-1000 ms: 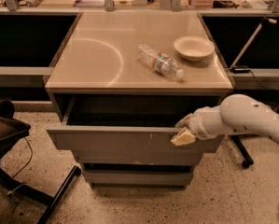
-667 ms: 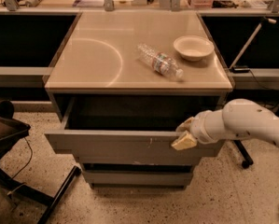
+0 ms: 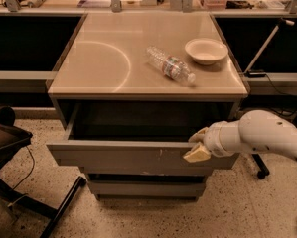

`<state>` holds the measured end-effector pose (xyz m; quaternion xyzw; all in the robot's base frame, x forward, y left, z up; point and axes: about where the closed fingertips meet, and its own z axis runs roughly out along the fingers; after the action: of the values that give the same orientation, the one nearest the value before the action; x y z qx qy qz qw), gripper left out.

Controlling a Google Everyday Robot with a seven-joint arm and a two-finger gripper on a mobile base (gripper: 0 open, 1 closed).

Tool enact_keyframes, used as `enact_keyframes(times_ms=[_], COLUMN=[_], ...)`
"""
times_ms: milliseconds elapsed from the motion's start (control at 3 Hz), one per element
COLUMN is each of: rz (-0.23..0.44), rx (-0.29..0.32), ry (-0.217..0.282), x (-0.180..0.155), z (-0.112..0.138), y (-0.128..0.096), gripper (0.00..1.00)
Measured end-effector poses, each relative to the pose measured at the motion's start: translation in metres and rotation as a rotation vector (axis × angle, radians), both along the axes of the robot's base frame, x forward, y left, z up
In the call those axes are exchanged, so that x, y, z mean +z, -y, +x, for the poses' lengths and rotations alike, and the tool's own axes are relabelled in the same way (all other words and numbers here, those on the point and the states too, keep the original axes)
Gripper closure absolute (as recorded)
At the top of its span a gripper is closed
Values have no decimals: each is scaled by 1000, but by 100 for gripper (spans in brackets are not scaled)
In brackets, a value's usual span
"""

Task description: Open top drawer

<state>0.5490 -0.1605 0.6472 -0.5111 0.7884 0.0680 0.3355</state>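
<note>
Office chair (image 3: 4, 138) at 8 o'clock of the frame, dark, cut off by the left edge; only seat and part of the base show.

Cabinet top (image 3: 88, 78) at centre, beige, with a pale arc marked on its left half. Plastic bottle (image 3: 170, 66) lies on its side toward 4 o'clock of the top. White bowl (image 3: 206, 50) sits upright just off the bottle at its 2 o'clock, apart from it.

The top drawer (image 3: 128, 156) is under the top, at 6 o'clock of centre, its grey front standing out from the cabinet body, partly open. Interior is dark; contents cannot be made out. Pale scratches right of centre on the front. A narrower drawer front (image 3: 143, 187) below is half hidden under it.

Gripper (image 3: 195, 144) is at the drawer front's upper edge, near its right end, at 4 o'clock of centre. It is closed narrow over the front panel, one finger behind the lip, one in front. White arm (image 3: 267, 135) runs off the right edge at 3 o'clock.
</note>
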Motion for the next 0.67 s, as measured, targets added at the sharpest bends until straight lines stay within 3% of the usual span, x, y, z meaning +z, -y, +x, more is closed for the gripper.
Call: enact_keyframes(times_ms=[667], rz=[-28], rx=[35], ry=[9], x=[0], z=[-14], y=[1], gripper=[100])
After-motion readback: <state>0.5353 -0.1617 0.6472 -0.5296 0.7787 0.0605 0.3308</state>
